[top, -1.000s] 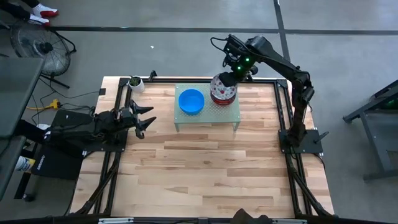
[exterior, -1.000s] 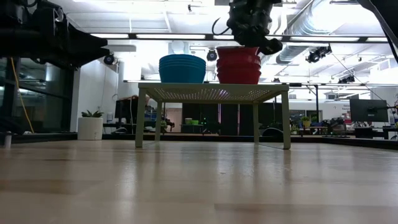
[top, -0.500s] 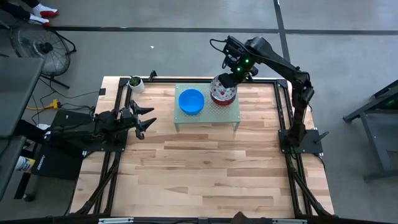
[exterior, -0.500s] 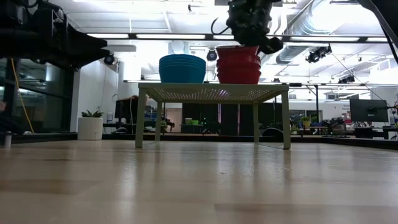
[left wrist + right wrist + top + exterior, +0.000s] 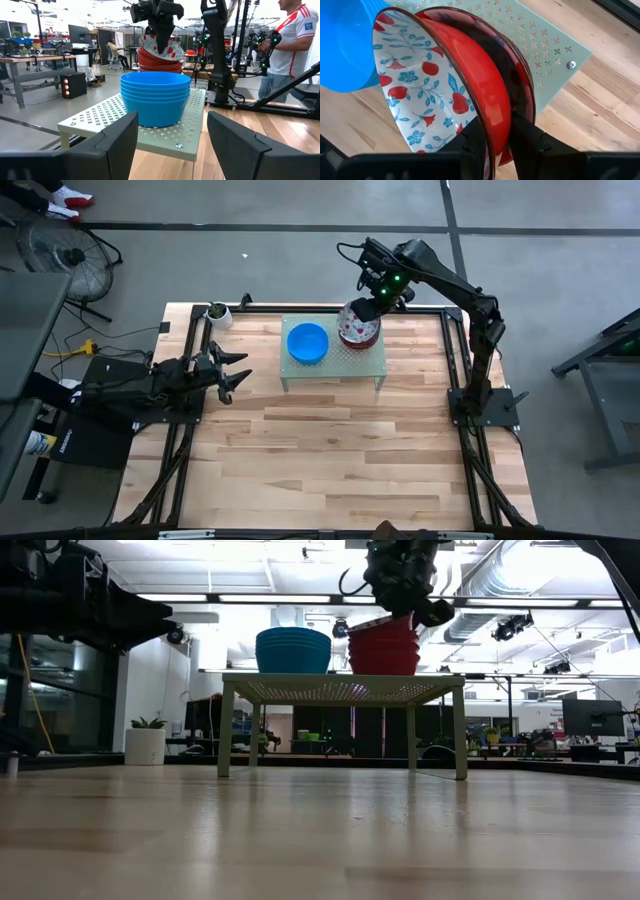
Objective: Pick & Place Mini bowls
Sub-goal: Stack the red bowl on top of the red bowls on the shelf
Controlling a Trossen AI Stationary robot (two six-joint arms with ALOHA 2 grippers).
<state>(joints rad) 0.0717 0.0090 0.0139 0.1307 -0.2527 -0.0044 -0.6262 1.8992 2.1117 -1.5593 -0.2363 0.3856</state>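
Carefully, the right gripper (image 5: 497, 131) is pinching the top red bowl's (image 5: 445, 85) rim on the stand (image 5: 367, 363); lifting straight should avoid dragging the stack, while the left gripper (image 5: 236, 374) is waiting half open near the table's (image 5: 330, 450) left edge.

- The wide wooden tabletop (image 5: 330, 450) ahead of the pale green perforated metal stand (image 5: 368, 364) lies open for my arms.
- A stack of plain blue bowls (image 5: 307, 343) and a stack of red floral-lined bowls (image 5: 357, 330) crowd the stand's top.
- A small white pot with a green plant (image 5: 218, 313) blocks my left far corner.
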